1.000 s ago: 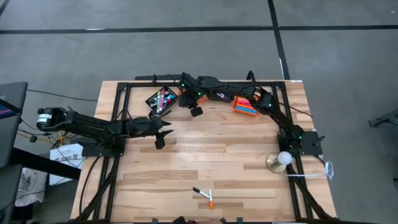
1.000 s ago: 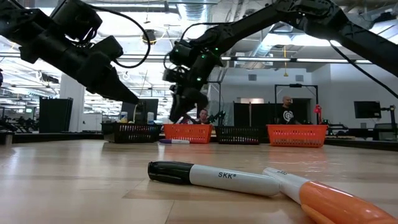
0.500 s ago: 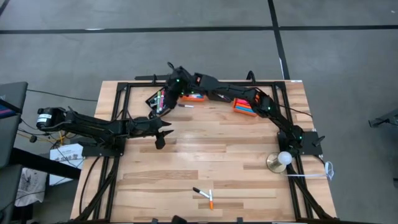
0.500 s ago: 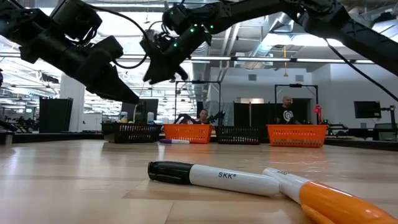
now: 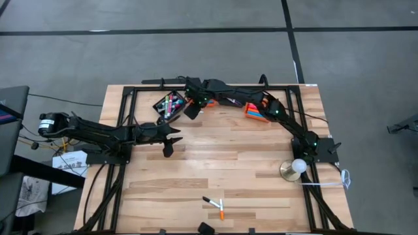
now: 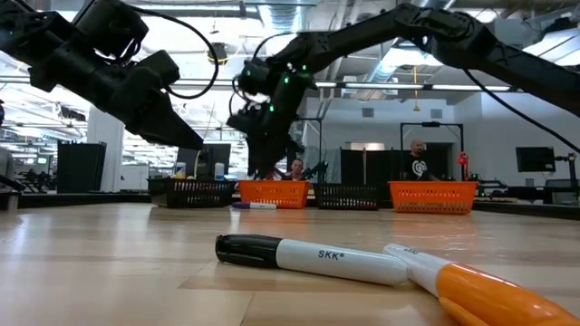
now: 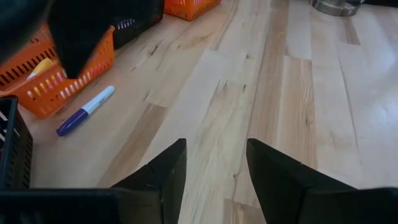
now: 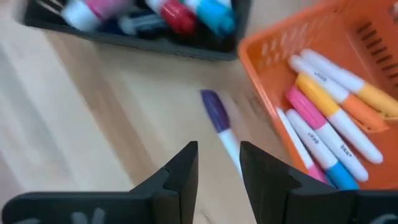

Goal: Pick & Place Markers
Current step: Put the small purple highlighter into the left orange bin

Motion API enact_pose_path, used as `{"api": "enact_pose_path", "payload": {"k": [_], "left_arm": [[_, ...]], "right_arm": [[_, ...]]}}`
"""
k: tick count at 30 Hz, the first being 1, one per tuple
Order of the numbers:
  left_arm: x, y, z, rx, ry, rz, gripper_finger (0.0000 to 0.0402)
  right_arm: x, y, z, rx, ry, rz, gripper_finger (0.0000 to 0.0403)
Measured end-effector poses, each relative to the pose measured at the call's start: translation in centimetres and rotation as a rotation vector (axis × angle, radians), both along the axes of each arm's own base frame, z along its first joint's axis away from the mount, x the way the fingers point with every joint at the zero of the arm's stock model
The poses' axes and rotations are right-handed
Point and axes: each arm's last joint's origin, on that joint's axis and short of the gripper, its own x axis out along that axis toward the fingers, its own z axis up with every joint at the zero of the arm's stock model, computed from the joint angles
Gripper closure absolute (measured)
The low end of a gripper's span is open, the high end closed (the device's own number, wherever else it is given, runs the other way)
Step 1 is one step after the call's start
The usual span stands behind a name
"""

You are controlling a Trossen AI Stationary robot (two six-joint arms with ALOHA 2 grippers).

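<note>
A white marker with a purple cap lies flat on the wood between a black bin and an orange bin, both holding markers. My right gripper hovers just above it at the table's far side. Its fingers stand a little apart with nothing between them. My left gripper waits open over the table's left half, and the same marker shows in its view. A black-capped marker and an orange marker lie near the front edge.
Along the far edge stand a black bin, an orange bin, another black bin and another orange bin. A metal base with a white ball stands at the right. Bare wood lies across the table's middle.
My right gripper swung up and toward the black bin at the far left. It then came back down over the purple-capped marker, with its wrist rolled round. The marker has stayed where it lay.
</note>
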Motion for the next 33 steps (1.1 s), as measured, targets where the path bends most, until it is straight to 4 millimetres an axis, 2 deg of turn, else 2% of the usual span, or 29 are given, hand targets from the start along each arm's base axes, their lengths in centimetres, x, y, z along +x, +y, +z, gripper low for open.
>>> {"api": "enact_pose_path", "payload": {"k": [5, 9, 17, 21, 33], "left_arm": [[0.1, -0.1, 0.1, -0.016, -0.017, 0.004, 0.0235], [0.1, -0.1, 0.1, -0.025, -0.023, 0.006, 0.0235], [0.1, -0.5, 0.2, -0.056, -0.031, 0.002, 0.0235], [0.1, -0.7, 0.2, -0.058, -0.034, -0.012, 0.0235], [0.1, -0.8, 0.2, -0.081, -0.034, -0.046, 0.0235]], "right_arm": [[-0.1, 0.0, -0.5, -0.001, 0.021, 0.004, 0.0295], [0.2, 0.9, -1.0, 0.010, 0.044, 0.007, 0.0295], [1.1, 1.5, -4.3, -0.105, 0.124, -0.078, 0.0295], [1.4, 1.5, -3.9, -0.154, 0.099, -0.104, 0.0295], [1.5, 1.8, -3.9, -0.152, 0.104, -0.089, 0.0295]]}}
